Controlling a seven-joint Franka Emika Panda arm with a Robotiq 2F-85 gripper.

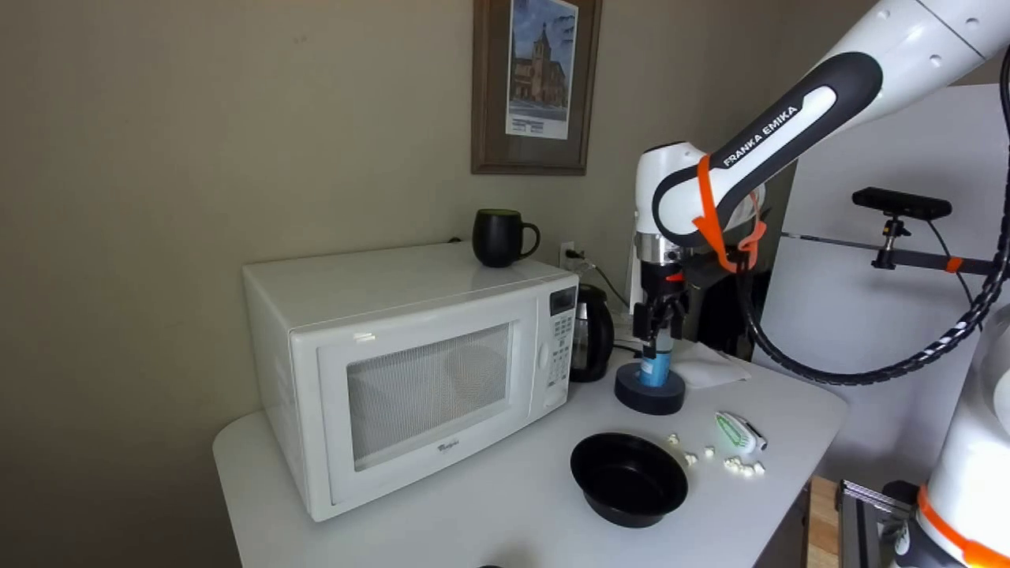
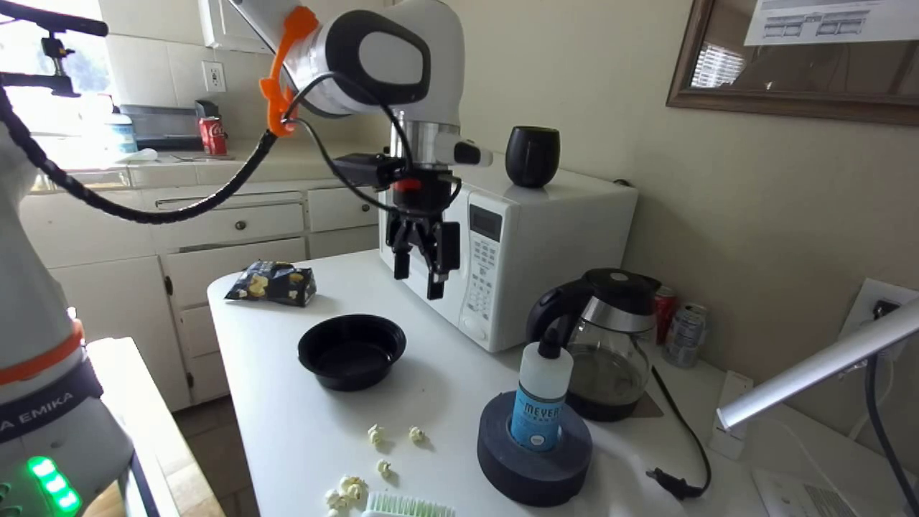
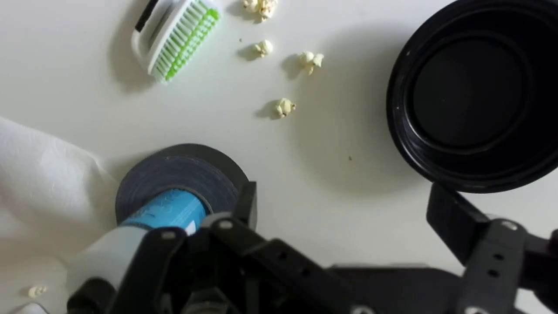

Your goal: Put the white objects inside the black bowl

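Progress, as judged: at the outset. Inside the black bowl (image 2: 352,353): none seen. Outstanding: all the loose popcorn (image 3: 285,107), the popcorn cluster (image 2: 352,487) and one stray pale piece (image 3: 37,291).

Bowl: one; round, glossy, upright on the bench (image 2: 287,431); its visible floor bare.

Hand (image 2: 418,280): one; spread wide, nothing in its grasp, raised higher than the bowl and off to its side.

Loose popcorn: three white pieces; near the bowl, apart from it.

Popcorn cluster: about three, crowded together, farther from the bowl than the loose ones; exact count uncertain.

Stray pale piece: one, shown in the wrist view, well apart from the bowl; probably popcorn, too small to be sure.

Brush (image 3: 185,37): one, green and white; farther from the bowl than the loose popcorn.

Tape roll (image 2: 531,480): one, dark, lying flat, apart from the bowl.

Soap bottle (image 2: 543,388): one, standing in the roll's hole, taller than the bowl.

Snack bag (image 2: 271,283): one, dark; near the bowl, on the side away from the tape roll.

Microwave (image 1: 418,379): one, white; beside the bowl, not touching.

Mug (image 1: 497,239): one, black; on the microwave, higher than the bowl.

Glass jug (image 2: 607,366): one, well apart from the bowl.

Drink cans (image 2: 687,335): three, likewise.
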